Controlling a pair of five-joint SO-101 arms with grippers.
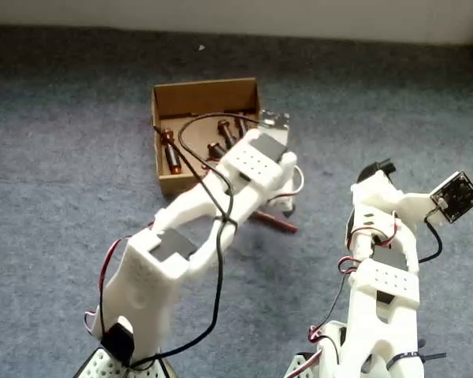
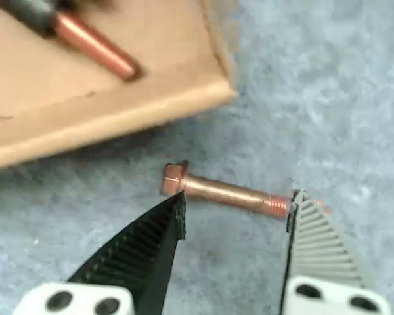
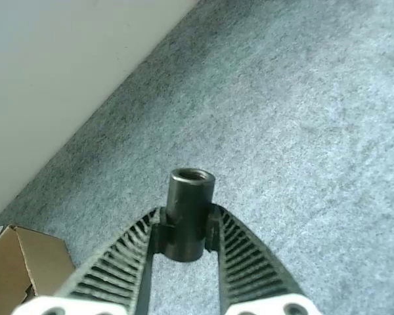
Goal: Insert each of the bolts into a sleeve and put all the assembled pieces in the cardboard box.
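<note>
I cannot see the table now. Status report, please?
Left gripper open astride copper-coloured bolt on grey carpet. Right gripper shut on dark metal sleeve. Brown cardboard box beside bolt, not blocking.

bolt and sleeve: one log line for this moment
left gripper: open, tips by bolt on carpet beside box | right gripper: shut on sleeve | box: assembled pieces inside

The left arm [image 1: 197, 228] stretches from the near left out toward the middle, its wrist bent downward. The left gripper [image 2: 238, 200] hangs low with its jaws spread wide. The right arm [image 1: 382, 268] stands folded at the near right, and the right gripper [image 3: 187, 226] is clamped on a dark sleeve [image 3: 189, 197].
</note>
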